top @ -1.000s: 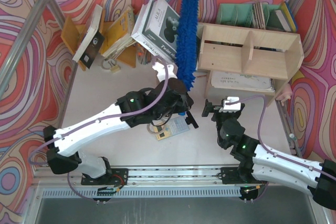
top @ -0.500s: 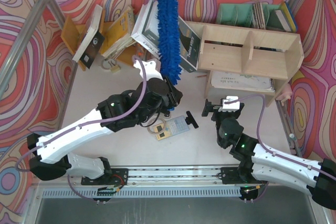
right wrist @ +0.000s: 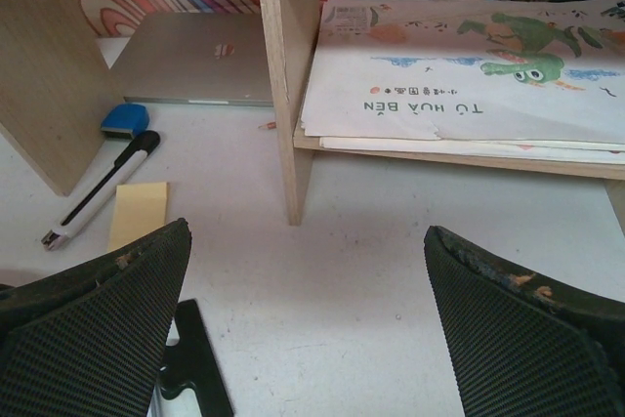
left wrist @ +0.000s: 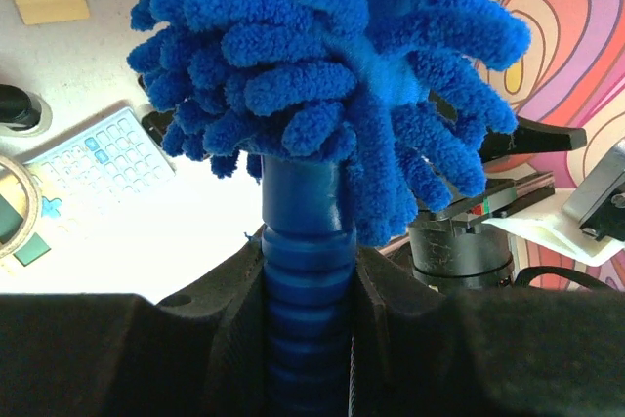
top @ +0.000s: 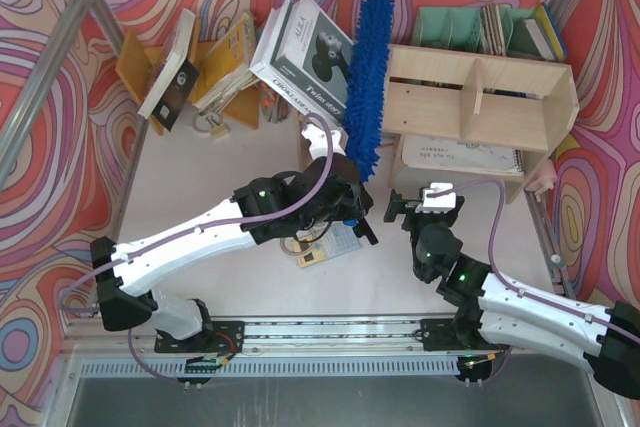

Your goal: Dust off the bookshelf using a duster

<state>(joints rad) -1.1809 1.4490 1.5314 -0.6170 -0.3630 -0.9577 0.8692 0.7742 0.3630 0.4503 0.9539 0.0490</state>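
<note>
The duster [top: 366, 77] is a long bright-blue fluffy wand, tilted up and away against the left end of the bookshelf [top: 520, 97], a pale plywood unit at the back right. My left gripper [top: 343, 179] is shut on its handle just below the fluffy head. The left wrist view shows the ribbed blue handle [left wrist: 301, 271] clamped in my left gripper [left wrist: 305, 314], with the fluffy head [left wrist: 322, 65] filling the view above. My right gripper [top: 425, 207] stands open and empty above the table in front of the bookshelf's lower tier [right wrist: 288, 95]; its fingers [right wrist: 98, 329] are wide apart.
A slanted orange-yellow rack of books [top: 215, 57] stands at back left, a large book [top: 310, 52] leaning beside the duster. A green file organizer [top: 450, 27] is behind the bookshelf. A calculator [top: 335, 242] lies under the left arm. A picture pad [right wrist: 459, 85] lies on the lower tier; utility knife [right wrist: 98, 192] and sticky note [right wrist: 137, 212] lie nearby.
The duster swung left to point straight at the far wall, then swung back right against the bookshelf's left end. The left arm moved with it. The right arm stayed still.
</note>
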